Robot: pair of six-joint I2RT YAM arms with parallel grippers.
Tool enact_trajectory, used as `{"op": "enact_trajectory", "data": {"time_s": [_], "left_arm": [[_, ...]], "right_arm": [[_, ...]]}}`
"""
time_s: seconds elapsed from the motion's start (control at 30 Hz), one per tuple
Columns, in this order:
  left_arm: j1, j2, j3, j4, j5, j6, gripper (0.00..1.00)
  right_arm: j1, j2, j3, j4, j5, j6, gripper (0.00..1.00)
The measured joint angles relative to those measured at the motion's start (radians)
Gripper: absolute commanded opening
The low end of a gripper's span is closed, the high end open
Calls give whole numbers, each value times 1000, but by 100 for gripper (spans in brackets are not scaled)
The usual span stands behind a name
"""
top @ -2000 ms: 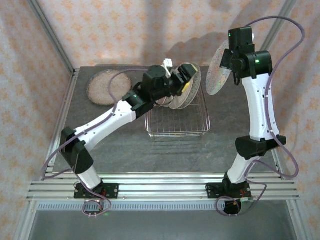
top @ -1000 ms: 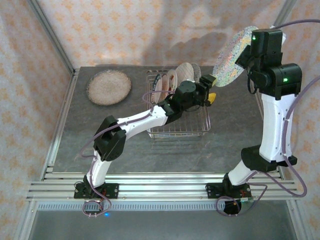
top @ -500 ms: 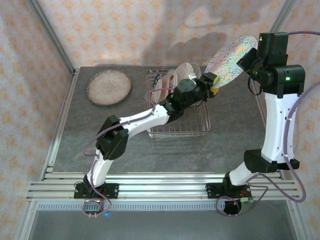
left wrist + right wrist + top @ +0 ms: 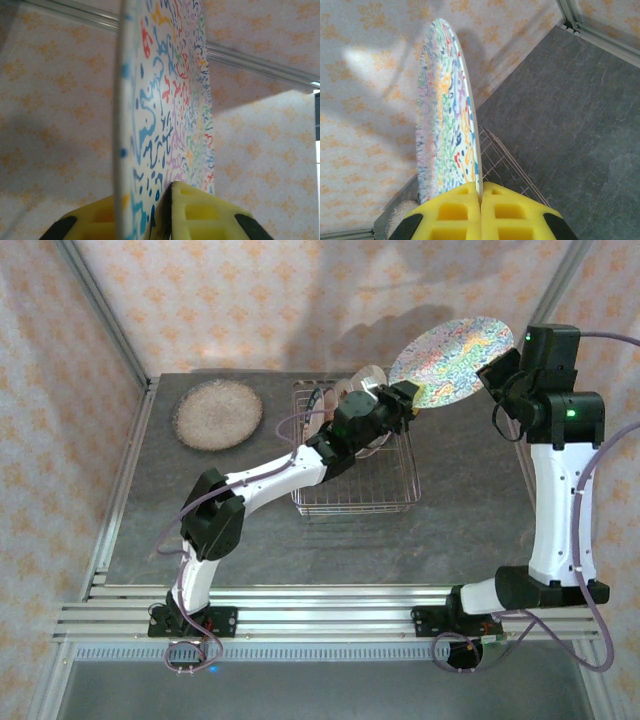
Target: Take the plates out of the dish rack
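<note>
Plates stand on edge in the rectangular silver wire dish rack (image 4: 355, 502), which sits at mid-table on the dark grey slate-look table (image 4: 450, 500); I can make out a few pale upright plates (image 4: 368, 378) at the rack's 12 o'clock end, partly hidden behind my left arm. A round speckled grey-brown plate (image 4: 218, 414) lies flat on the table at about 10 o'clock from the rack, well apart from it.

One round white plate covered in multicoloured squiggles (image 4: 455, 360) is up in the air at 1 o'clock from the rack, tilted with its patterned face showing in the top view, and both arms have hold of it. The left gripper (image 4: 408, 398) grips its rim at the plate's 8 o'clock side; in my left wrist view the plate (image 4: 170, 115) rises edge-on between the yellow pads (image 4: 195, 210), one against each face. The right gripper (image 4: 492, 372) holds the opposite rim at 3 o'clock; in my right wrist view its fingers (image 4: 515, 210) are pinched narrow on the plate's edge (image 4: 445, 115), with the rack's wires (image 4: 505, 160) and the table beyond.
</note>
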Motion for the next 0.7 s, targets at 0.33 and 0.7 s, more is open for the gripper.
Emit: {"op": "enact_trajectory", "data": {"time_s": [0.33,0.7], "left_arm": [[55,-109,-59,-55,2,80,3],[140,-267,-200,-113,34,172,0]], "right_arm": [[-9,-44,-162,209,-148,41,0],[34,107,-98,343,-413,87,46]]}}
